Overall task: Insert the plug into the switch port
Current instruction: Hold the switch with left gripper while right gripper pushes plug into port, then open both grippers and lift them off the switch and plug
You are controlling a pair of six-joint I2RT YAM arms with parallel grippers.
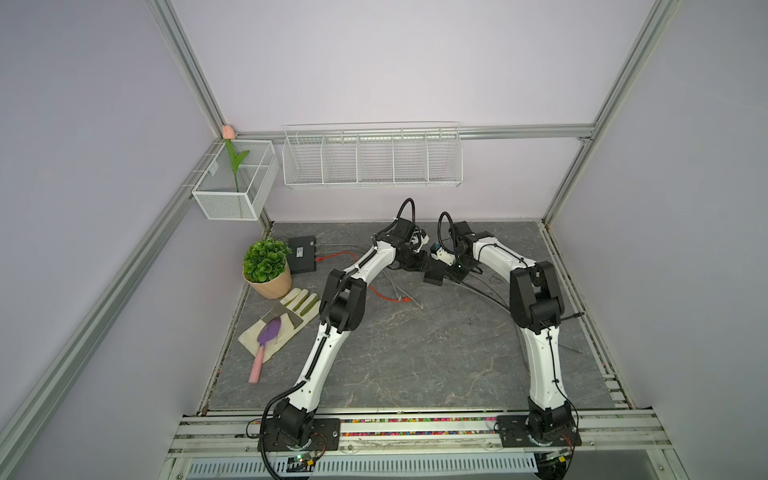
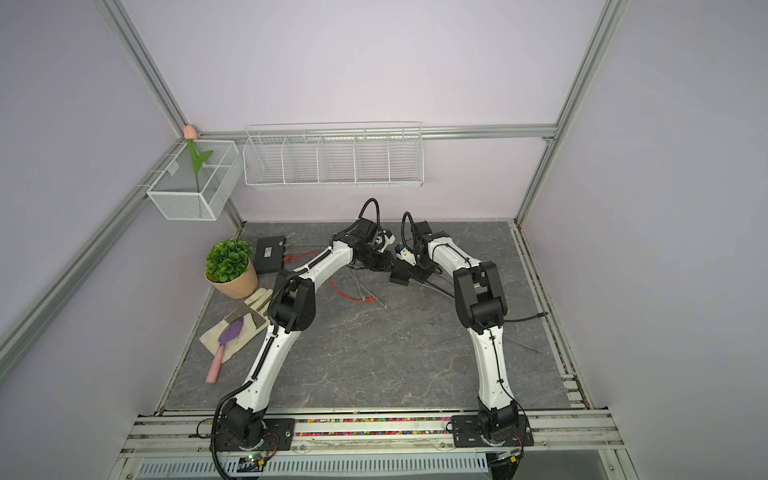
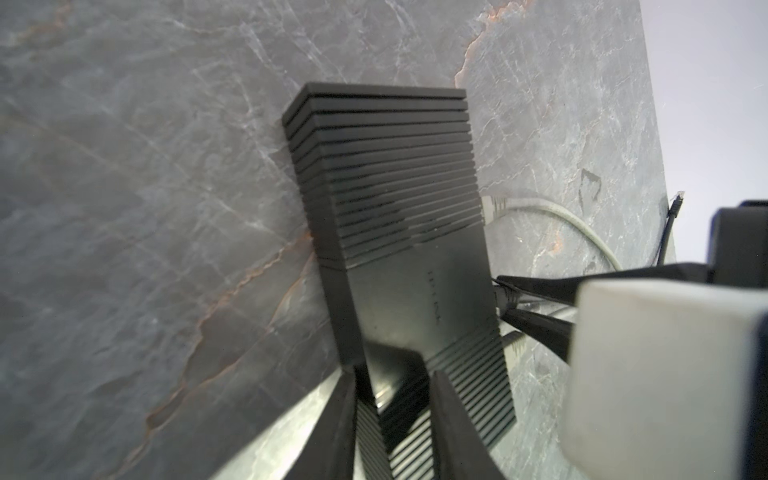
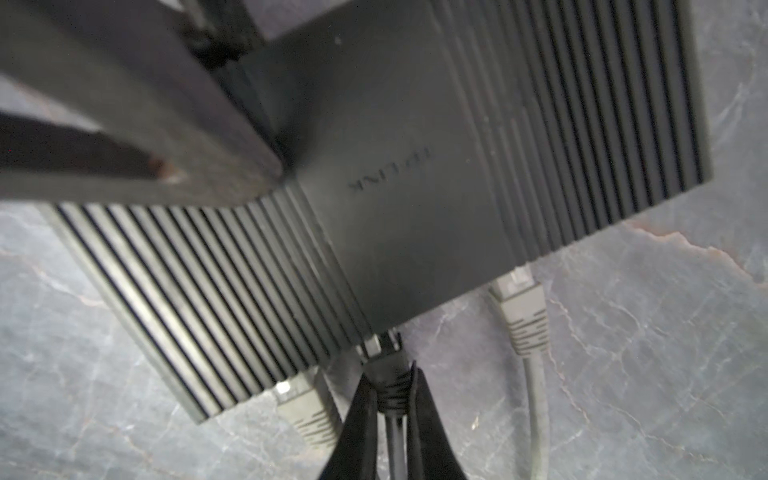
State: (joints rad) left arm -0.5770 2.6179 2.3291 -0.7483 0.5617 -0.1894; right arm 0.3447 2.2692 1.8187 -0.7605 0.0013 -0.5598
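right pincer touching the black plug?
Touching. In the right wrist view the right pincer clamps the black plug on both sides, no gap, at the switch edge.

left arm (image 1: 376,259) + right arm (image 1: 496,253): meeting at black switch (image 1: 434,277) | red cable (image 1: 384,294): lying on table (image 1: 415,353)

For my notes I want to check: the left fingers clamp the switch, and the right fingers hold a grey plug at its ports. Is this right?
Not quite. The plug in the right fingers is black, as the right wrist view shows; the grey plugs beside it are not gripped. The left fingers do clamp the switch.
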